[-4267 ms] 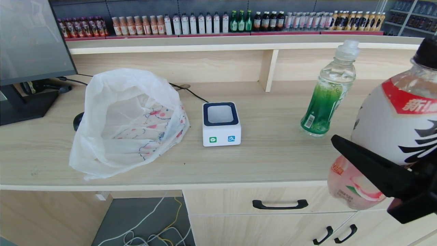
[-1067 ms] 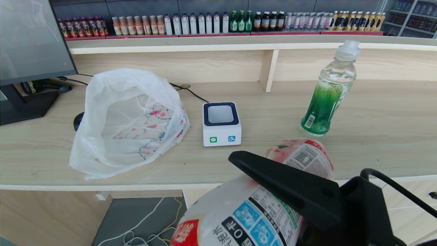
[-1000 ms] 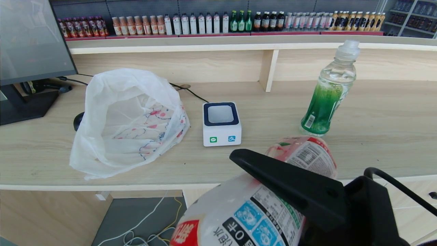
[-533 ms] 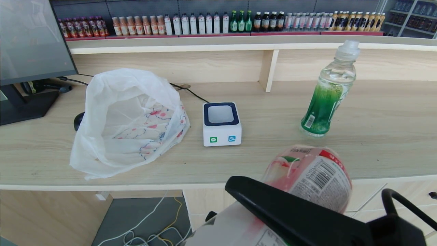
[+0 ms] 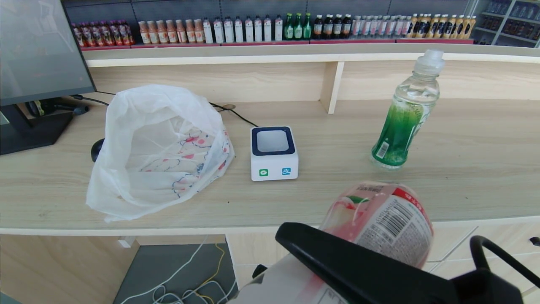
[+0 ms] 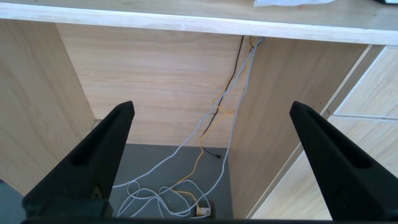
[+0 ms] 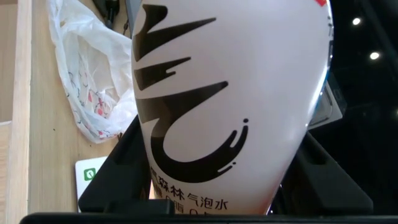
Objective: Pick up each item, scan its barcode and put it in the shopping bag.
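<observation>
Right hand (image 7: 224, 143) clamping peach bottle (image 5: 358, 207) | lying near-horizontal | base toward counter (image 5: 464, 169), barcode (image 5: 390, 221) up

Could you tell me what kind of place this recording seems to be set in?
Probably a shop checkout: a scanner box on the counter, a monitor, and shelves of bottled drinks behind.

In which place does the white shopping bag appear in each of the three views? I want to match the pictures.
Head view: the shopping bag lies open on the counter, left of the scanner.
Left wrist view: a white scrap on the counter's edge, probably the bag.
Right wrist view: beyond the peach bottle, the bag lies next to the scanner.
Shared landmark: the white scanner.
</observation>
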